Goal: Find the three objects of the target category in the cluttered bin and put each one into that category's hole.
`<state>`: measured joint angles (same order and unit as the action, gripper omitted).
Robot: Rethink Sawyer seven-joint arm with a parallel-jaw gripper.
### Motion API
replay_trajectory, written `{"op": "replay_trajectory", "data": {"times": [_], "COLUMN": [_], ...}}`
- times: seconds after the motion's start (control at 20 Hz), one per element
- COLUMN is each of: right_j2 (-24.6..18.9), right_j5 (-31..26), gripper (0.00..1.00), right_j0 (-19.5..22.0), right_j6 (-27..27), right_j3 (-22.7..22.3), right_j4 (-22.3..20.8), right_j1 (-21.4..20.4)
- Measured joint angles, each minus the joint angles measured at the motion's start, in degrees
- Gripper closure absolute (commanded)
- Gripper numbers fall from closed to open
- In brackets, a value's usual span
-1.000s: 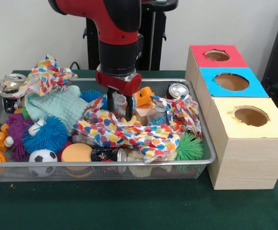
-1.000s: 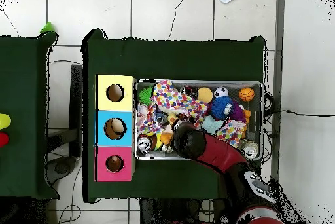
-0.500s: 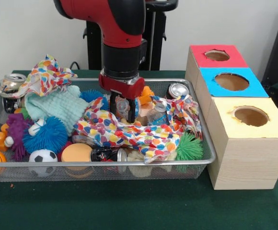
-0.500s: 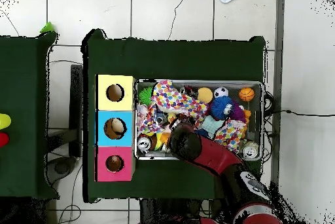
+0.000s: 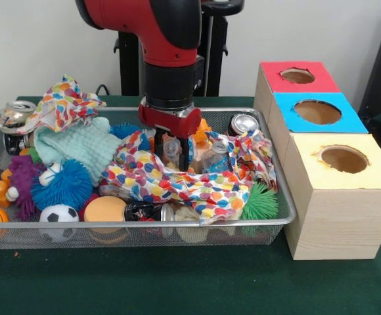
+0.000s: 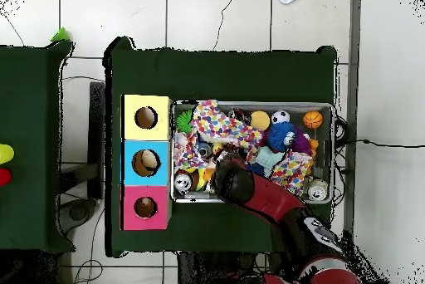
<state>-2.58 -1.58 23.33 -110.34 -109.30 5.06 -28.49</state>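
Near the middle of the bin, among the spotted cloth, I see my claw spread either side of its own clear suction cup.

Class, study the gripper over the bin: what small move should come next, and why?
Probably lower the gripper further: its fingers stand either side of its own clear suction cup above the confetti cloth, and nothing looks gripped yet.
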Motion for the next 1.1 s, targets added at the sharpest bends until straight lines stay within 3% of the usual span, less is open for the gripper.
{"op": "replay_trajectory", "data": {"times": [0.3,1.1], "right_j2": [-0.83,-8.15], "right_j5": [1.37,9.13], "gripper": [0.00,0.00], "right_j0": [1.05,8.85], "right_j6": [0.00,0.00], "right_j3": [-0.02,-1.28], "right_j4": [0.00,-0.05], "right_j1": [0.89,4.84]}}
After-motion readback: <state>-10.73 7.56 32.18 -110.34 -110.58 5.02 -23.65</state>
